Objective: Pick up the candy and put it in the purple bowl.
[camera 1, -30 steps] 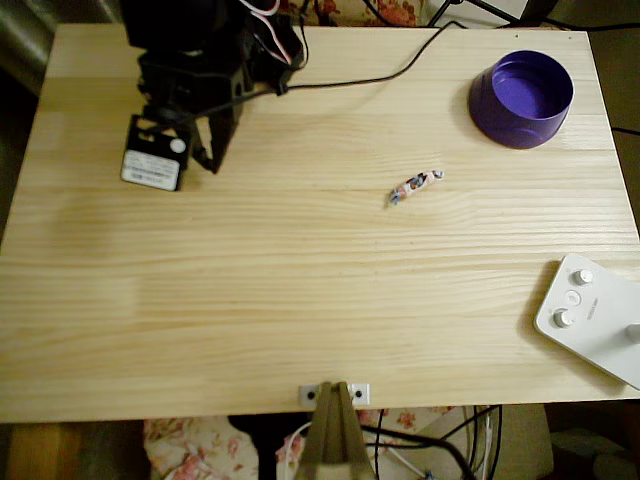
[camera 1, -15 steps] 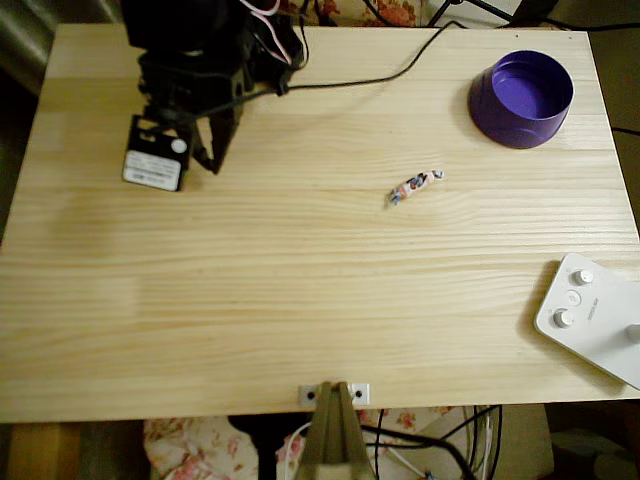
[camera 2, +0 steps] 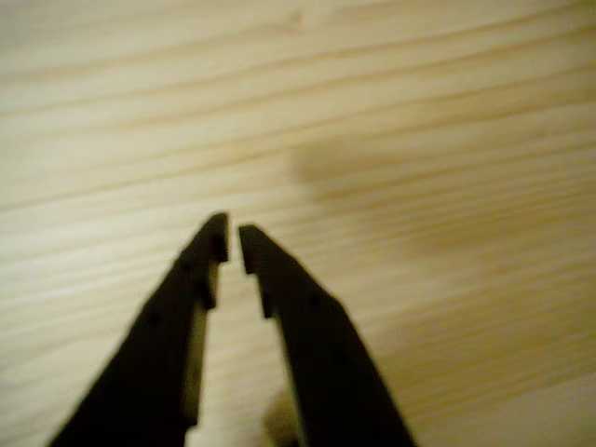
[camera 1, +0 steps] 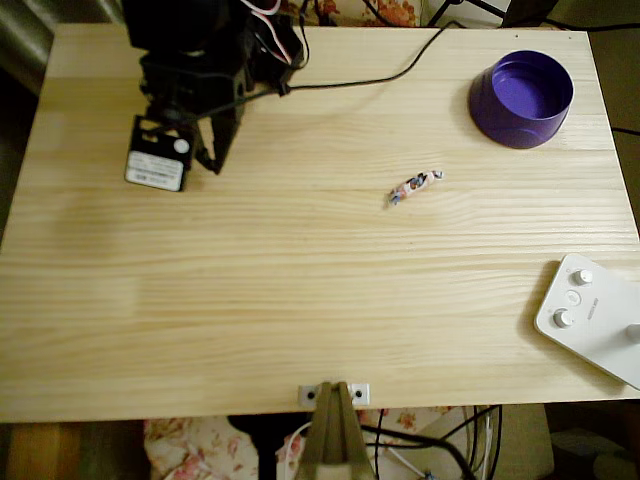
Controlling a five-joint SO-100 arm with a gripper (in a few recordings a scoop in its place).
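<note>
Candy (camera 1: 415, 186): small, white-pink, twisted ends

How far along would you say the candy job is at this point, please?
Nothing looks done yet: the candy lies on the wooden table, apart from the purple bowl at the far right corner. The gripper is near the far left corner in the overhead view, nearly closed and holding nothing in the wrist view. Reaching, grasping, carrying and dropping remain.

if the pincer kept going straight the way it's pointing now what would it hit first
Most likely the bare wooden table. In the wrist view the pincer points at plain wood grain past its nearly closed tips. In the overhead view the candy lies well to the right. Depth is hard to judge.
</note>
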